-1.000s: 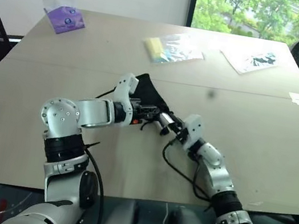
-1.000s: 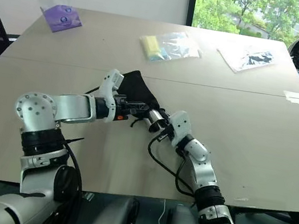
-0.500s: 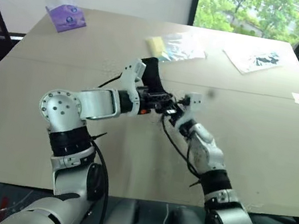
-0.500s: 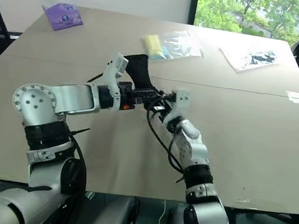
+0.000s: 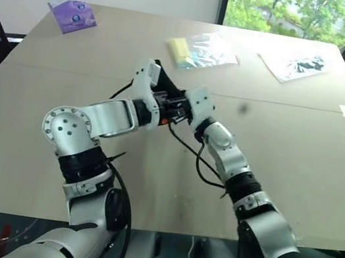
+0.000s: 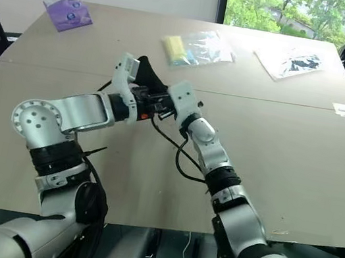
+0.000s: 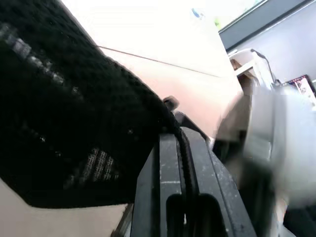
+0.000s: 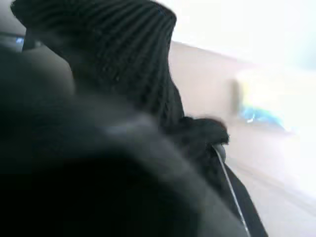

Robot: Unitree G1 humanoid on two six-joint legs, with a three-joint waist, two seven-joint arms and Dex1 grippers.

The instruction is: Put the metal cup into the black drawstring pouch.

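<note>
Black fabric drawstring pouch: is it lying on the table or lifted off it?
Lifted. The black fabric drawstring pouch hangs from the shut left gripper, its cord pinched there, above the tan table.

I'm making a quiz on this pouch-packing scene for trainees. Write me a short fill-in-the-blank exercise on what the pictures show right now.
1. The left gripper is shut on the black drawstring ____.
2. The tissue pack at the table's far left corner is ____ in colour.
3. The pouch is held ____ the table, not lying on it.
4. The right gripper meets the left gripper near the table's ____.

Missing words: pouch; purple; above; middle
</note>
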